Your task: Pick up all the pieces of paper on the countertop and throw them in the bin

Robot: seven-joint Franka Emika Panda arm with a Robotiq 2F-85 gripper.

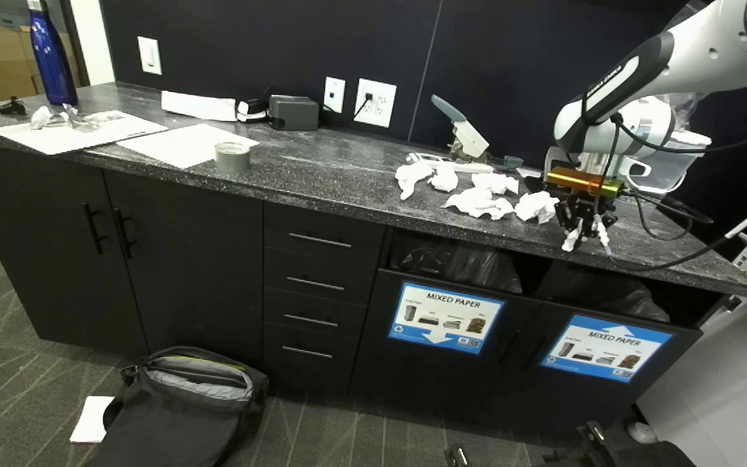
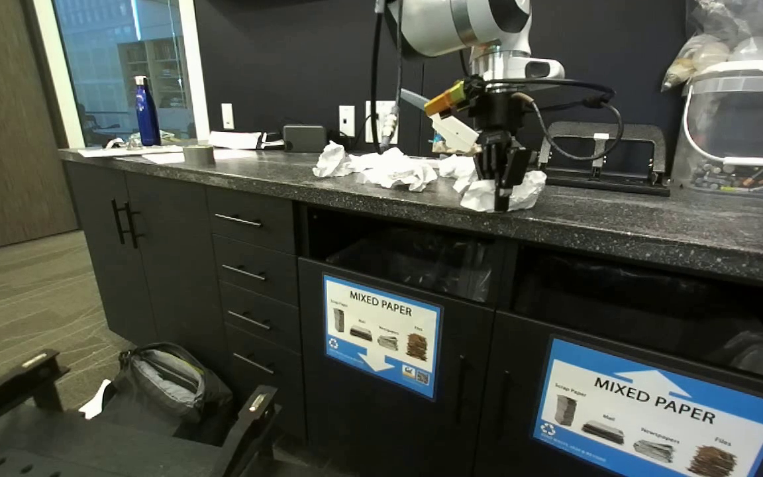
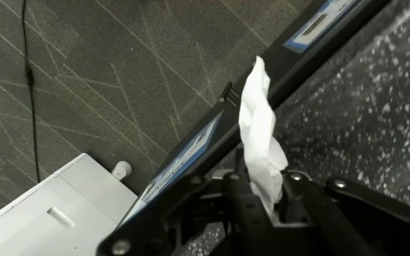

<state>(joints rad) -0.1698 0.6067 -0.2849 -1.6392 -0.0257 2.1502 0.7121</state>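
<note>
In an exterior view: white arm [image 1: 649, 78] reaches over the right-hand part of the tabletop [image 1: 328, 175], jaws pointing down near the front edge. About five loose paper wads [image 1: 479, 202] bunched just beside, also near the front edge. Two bins [image 1: 438, 373] under that edge, each with a dark slot above a blue-and-white MIXED PAPER label [image 1: 446, 318]. Flat sheets [image 1: 185, 144], tape roll [image 1: 232, 157], blue bottle [image 1: 51, 61] toward the left end.

In an exterior view: jaws in front of a paper wad [image 2: 528, 191] close to the front edge; grip can't be told from here. Hole punch [image 2: 610, 183] and clear bucket [image 2: 742, 126] nearer the back edge, to the right.

Wrist view: jaws clenched on a crumpled wad [image 3: 260, 142], its end poking out beyond them; tabletop's front edge and the floor [image 3: 119, 89] show past it.
</note>
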